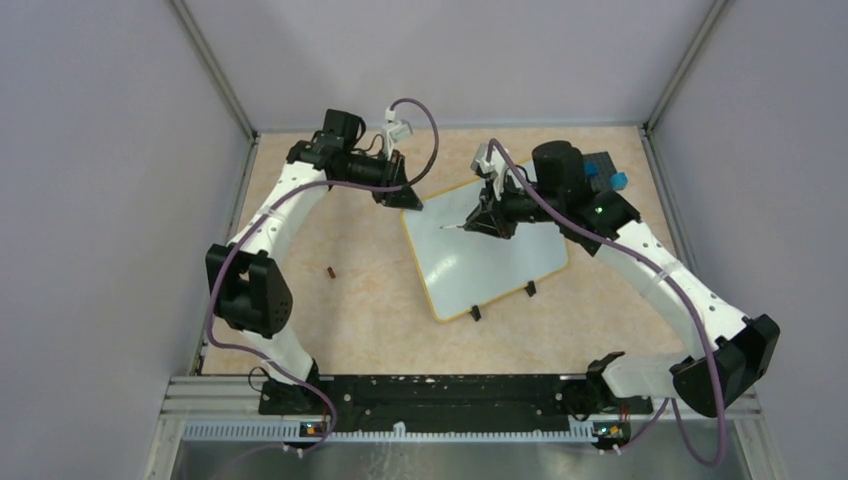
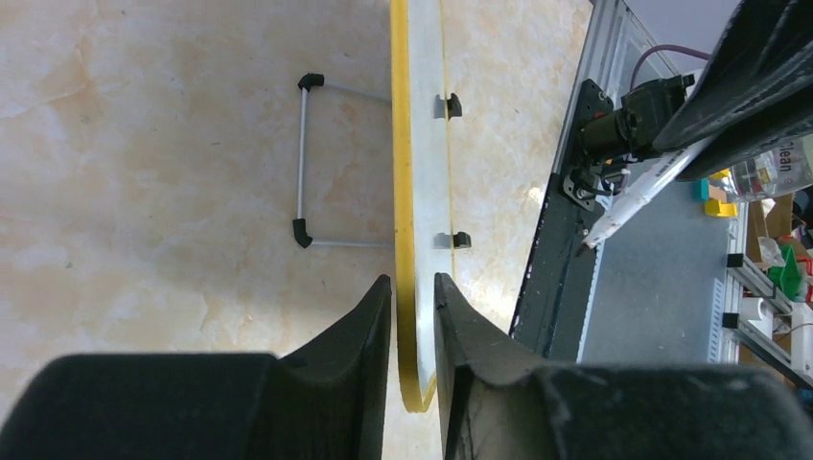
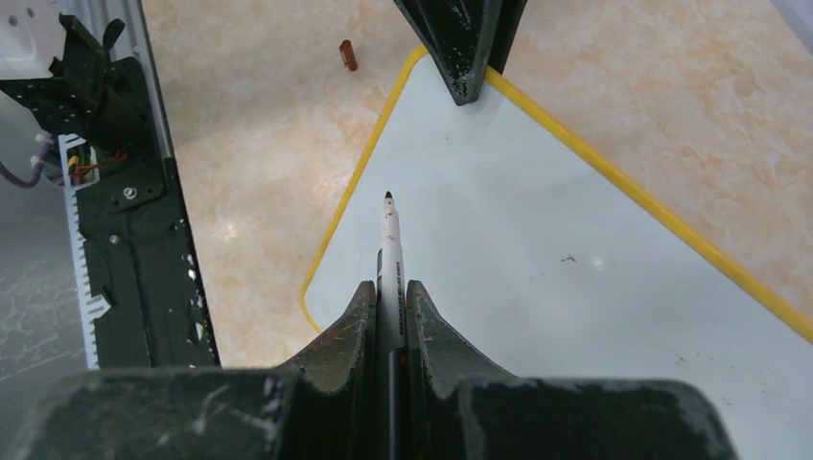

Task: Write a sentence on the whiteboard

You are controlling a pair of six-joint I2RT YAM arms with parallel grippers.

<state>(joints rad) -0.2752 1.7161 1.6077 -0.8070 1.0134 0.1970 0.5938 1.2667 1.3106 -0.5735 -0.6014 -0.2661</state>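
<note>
The whiteboard (image 1: pixel 490 265) lies slanted at mid-table, its face bare — writing is not yet begun. A marker (image 3: pixel 389 240) is pinched between the fingers of the right gripper (image 3: pixel 390 287), tip held clear of the face, near the left edge. One corner's rim is straddled closely by the left gripper (image 2: pixel 412 280); whether it is clamped cannot be told. Next, a first stroke is called for — light pressure, board steadied.

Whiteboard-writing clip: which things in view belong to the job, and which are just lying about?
Part of the job: whiteboard; marker; left gripper, straddling the board's rim; right gripper, holding the marker.
Lying about: small reddish-brown piece, left of the board; blue blocks, far right corner.
</note>
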